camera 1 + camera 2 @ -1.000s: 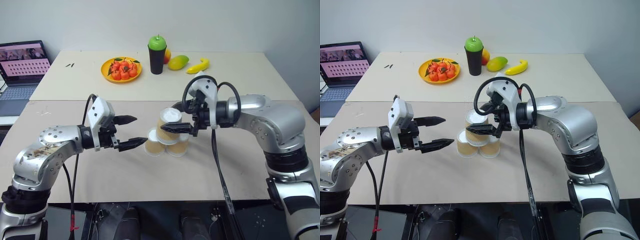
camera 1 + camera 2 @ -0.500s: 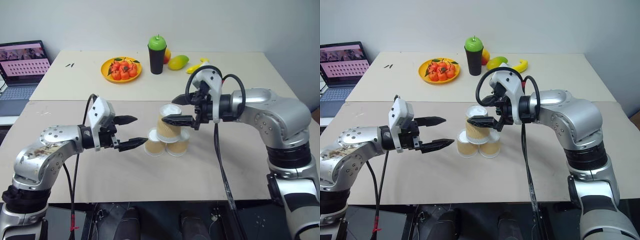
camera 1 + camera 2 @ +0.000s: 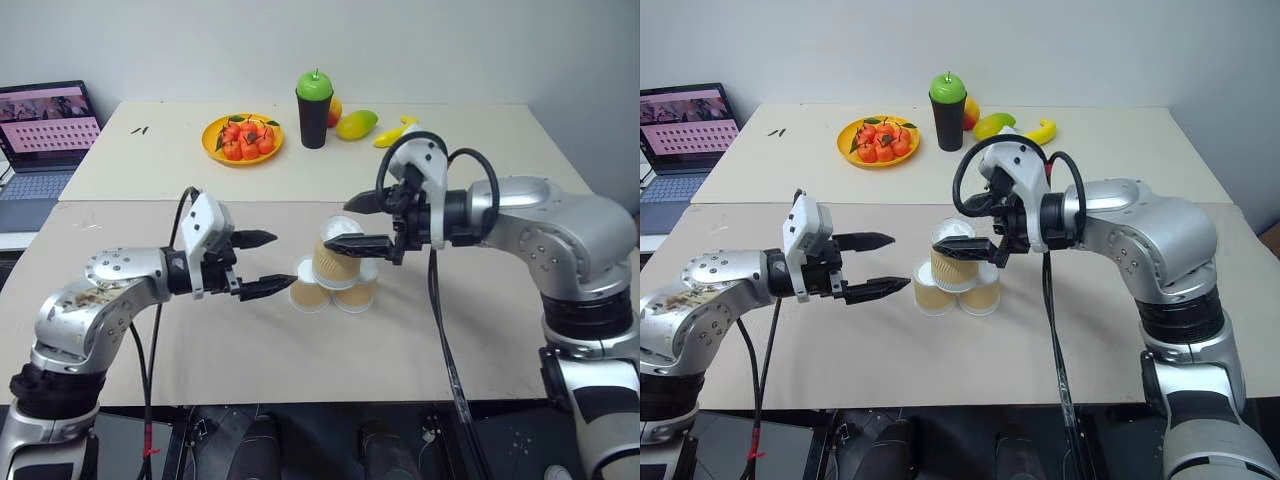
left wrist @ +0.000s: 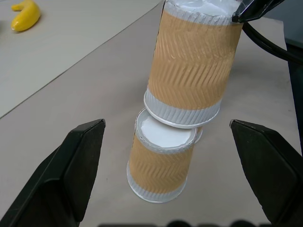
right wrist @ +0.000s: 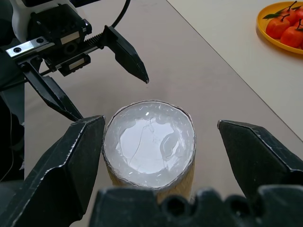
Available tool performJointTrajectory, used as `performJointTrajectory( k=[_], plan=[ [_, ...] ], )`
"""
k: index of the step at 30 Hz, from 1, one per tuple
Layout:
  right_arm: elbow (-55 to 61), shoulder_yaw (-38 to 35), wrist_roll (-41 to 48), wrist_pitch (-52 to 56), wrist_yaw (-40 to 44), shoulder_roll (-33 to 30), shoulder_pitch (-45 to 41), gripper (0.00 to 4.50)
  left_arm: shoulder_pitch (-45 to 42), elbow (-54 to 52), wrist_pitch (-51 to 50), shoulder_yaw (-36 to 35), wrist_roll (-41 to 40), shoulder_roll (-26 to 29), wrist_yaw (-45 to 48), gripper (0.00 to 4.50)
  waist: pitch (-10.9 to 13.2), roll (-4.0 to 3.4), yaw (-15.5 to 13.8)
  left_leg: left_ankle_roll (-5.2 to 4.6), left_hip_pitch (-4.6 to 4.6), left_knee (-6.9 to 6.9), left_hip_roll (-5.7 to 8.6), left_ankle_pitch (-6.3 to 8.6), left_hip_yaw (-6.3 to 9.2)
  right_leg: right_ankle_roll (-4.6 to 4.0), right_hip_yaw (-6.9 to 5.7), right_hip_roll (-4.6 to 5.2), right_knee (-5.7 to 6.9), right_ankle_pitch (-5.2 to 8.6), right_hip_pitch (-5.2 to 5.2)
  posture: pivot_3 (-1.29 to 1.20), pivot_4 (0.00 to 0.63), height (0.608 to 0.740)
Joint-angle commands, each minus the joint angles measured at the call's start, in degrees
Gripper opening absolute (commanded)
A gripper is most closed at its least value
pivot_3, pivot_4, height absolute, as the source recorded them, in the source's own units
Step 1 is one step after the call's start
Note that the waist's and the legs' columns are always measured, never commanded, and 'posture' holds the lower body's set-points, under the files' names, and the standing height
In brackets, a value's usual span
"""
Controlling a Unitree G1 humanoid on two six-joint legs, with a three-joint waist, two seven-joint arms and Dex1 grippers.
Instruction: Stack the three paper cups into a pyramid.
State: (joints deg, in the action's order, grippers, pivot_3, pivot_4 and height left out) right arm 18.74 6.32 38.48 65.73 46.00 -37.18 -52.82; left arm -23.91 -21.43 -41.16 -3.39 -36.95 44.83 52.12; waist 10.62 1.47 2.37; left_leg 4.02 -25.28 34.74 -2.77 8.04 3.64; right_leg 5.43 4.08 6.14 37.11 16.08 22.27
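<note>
Where tables (image 3: 480, 150) meet, laptop (image 3: 45, 135) left, white wall

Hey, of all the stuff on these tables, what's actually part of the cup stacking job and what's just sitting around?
Part of the job:
- top paper cup
- left base cup
- right base cup

Just lying about:
- yellow plate of oranges
- black cup with a green apple
- mango
- banana
- laptop
</note>
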Motion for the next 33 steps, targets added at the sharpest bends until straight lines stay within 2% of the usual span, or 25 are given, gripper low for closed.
performJointTrajectory(
  k=[1, 7, 13, 17, 20, 24, 28, 33],
  plan=[
    [2.6, -3.2, 2.6, 1.5, -0.1, -0.7, -1.0, 4.43, -1.2, 0.1, 1.4, -0.2, 0.4, -0.2, 0.6, 4.50, 0.0, 0.00, 0.0, 0.00, 0.00, 0.00, 0.00, 0.00, 0.00, 0.00, 0.00, 0.00, 0.00, 0.00, 0.00, 0.00, 0.150, 0.735],
    [3.3, -4.1, 4.3, 2.8, -0.3, -1.1, -0.9, 4.43, -1.9, 0.8, 1.6, 0.0, 0.9, -0.5, 1.2, 4.50, 0.0, 0.00, 0.0, 0.00, 0.00, 0.00, 0.00, 0.00, 0.00, 0.00, 0.00, 0.00, 0.00, 0.00, 0.00, 0.00, 0.150, 0.735],
    [2.3, -8.0, 8.0, 4.4, -0.2, -2.0, -2.2, 4.43, -3.0, 1.9, 1.0, 0.1, 1.0, -0.5, 1.7, 4.50, 0.0, 0.00, 0.0, 0.00, 0.00, 0.00, 0.00, 0.00, 0.00, 0.00, 0.00, 0.00, 0.00, 0.00, 0.00, 0.00, 0.150, 0.735],
    [-2.7, -14.3, 7.3, 1.2, 4.0, -11.1, -3.0, 4.43, -5.3, 3.8, -0.6, -2.2, 0.0, -0.7, 0.0, 4.50, 0.0, 0.01, -0.5, 0.00, -0.02, 0.01, 0.00, 0.00, 0.00, 0.01, -0.02, 0.00, -0.01, 0.00, 0.00, 0.00, 0.150, 0.735],
    [-3.2, -18.5, 4.9, -6.2, 12.6, -21.1, 4.5, 4.43, -5.9, 4.1, -1.1, -4.3, 0.0, -0.3, -1.9, 4.50, 0.0, 0.04, -1.3, -0.05, -0.05, -0.01, 0.00, 0.03, -0.01, 0.01, -0.02, 0.00, -0.12, 0.01, 0.01, 0.00, 0.150, 0.735],
    [-4.8, -25.2, 2.5, -11.6, 20.3, -29.8, 17.6, 4.43, -4.1, 2.0, -3.7, -8.0, -2.7, 1.8, -1.7, 4.50, 0.0, 0.06, -1.4, -0.15, -0.07, -0.04, 0.00, 0.10, -0.04, 0.00, -0.02, 0.00, -0.18, 0.05, 0.02, 0.00, 0.150, 0.735],
    [-3.7, -30.3, 3.2, -13.5, 22.2, -30.2, 27.6, 4.43, -0.7, -0.4, -4.2, -10.1, -3.0, 4.2, -1.6, 4.50, 0.0, 0.06, -0.6, -0.15, 0.00, 0.01, -0.02, 0.09, -0.08, -0.01, 0.02, 0.00, -0.07, 0.04, 0.00, 0.00, 0.150, 0.735],
    [-2.4, -29.9, 0.8, -17.3, 19.1, -27.5, 34.1, 4.43, 3.7, -4.1, -4.2, -10.1, -2.9, 3.5, -3.6, 4.50, 0.0, 0.06, 0.0, -0.12, 0.03, 0.08, -0.03, 0.08, -0.09, 0.00, 0.03, 0.00, -0.06, 0.05, -0.04, 0.00, 0.150, 0.735]
  ],
)
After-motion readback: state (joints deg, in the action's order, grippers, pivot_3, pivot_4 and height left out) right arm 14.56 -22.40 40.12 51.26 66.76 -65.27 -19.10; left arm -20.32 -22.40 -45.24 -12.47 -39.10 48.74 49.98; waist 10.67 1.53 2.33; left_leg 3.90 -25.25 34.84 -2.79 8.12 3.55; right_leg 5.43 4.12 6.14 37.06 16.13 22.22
